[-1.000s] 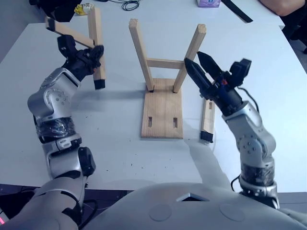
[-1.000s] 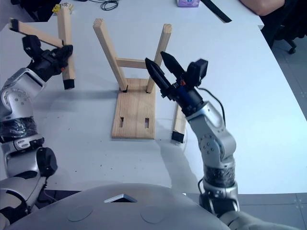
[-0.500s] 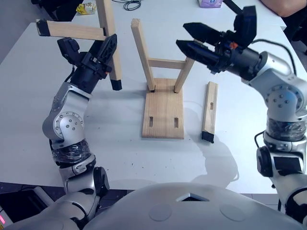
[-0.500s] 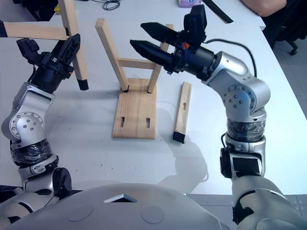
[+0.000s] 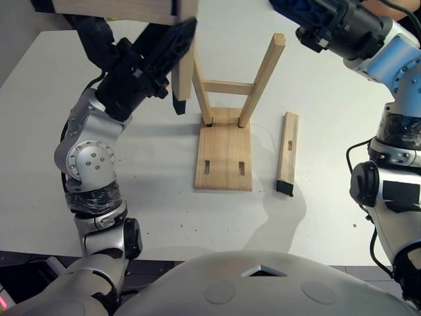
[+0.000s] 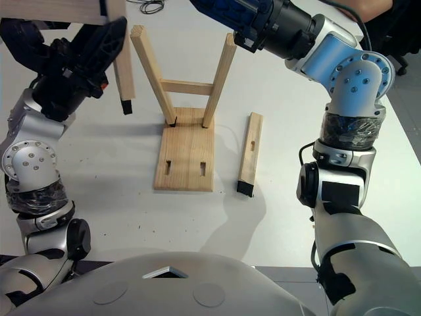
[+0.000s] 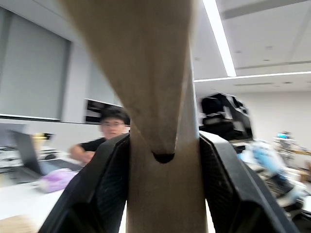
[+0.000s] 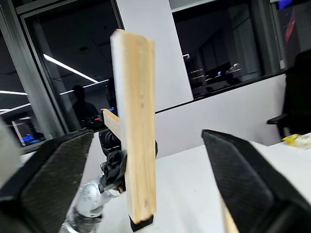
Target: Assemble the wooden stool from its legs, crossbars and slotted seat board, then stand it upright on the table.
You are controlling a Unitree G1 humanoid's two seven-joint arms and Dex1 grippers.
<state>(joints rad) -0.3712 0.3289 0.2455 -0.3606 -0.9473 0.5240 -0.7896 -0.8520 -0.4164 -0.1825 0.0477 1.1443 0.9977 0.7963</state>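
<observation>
My left gripper (image 5: 176, 41) is shut on a wooden leg frame, one leg with a crossbar (image 5: 112, 8) attached, held high above the table's left side. One black-capped leg end (image 5: 179, 105) hangs just left of the seat board. In the left wrist view my black fingers (image 7: 109, 189) press both sides of the wood. The slotted seat board (image 5: 223, 158) lies flat at the table's centre, with a second leg frame (image 5: 227, 85) standing in its far slots. My right gripper (image 8: 148, 133) is open and raised above the far right of the table.
A loose wooden leg (image 5: 287, 153) with a slot and a black cap lies flat just right of the seat board. The white table (image 5: 131, 197) has bare surface in front and to the left. A black cable (image 6: 151, 5) lies at the far edge.
My left arm has lifted its leg frame higher and swung it right, toward the seat board. My right arm has risen, carrying its open gripper past the head views' top edge.
</observation>
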